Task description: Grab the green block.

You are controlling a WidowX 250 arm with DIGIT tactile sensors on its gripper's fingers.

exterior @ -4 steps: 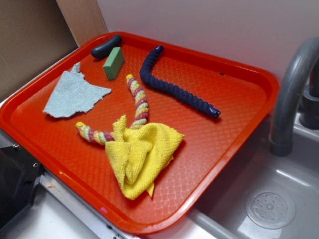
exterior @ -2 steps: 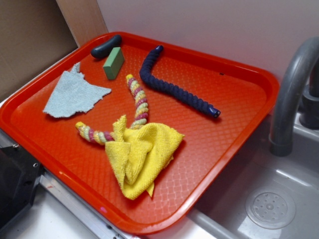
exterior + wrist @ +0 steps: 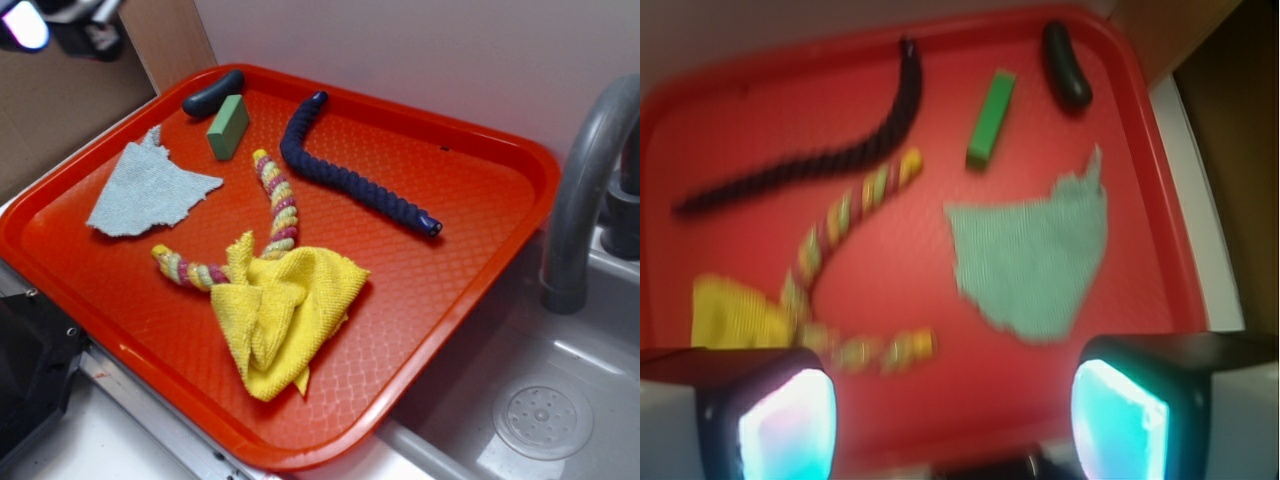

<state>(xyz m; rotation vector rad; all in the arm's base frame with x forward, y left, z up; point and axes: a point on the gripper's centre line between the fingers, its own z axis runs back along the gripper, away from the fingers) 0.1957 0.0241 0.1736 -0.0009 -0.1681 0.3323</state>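
the exterior camera stands off one corner of the red tray [image 3: 470, 150], looking down at a slant, with a grey tap [image 3: 585, 190] at its right edge. the wrist camera rides on the arm, high above the tray [image 3: 940, 270], facing almost straight down; its picture is soft, perhaps from motion. both views share the tray with the green block [image 3: 228, 126] [image 3: 991, 118], blue rope [image 3: 350, 180] [image 3: 830, 155] and grey cloth [image 3: 148, 188] [image 3: 1035, 255].
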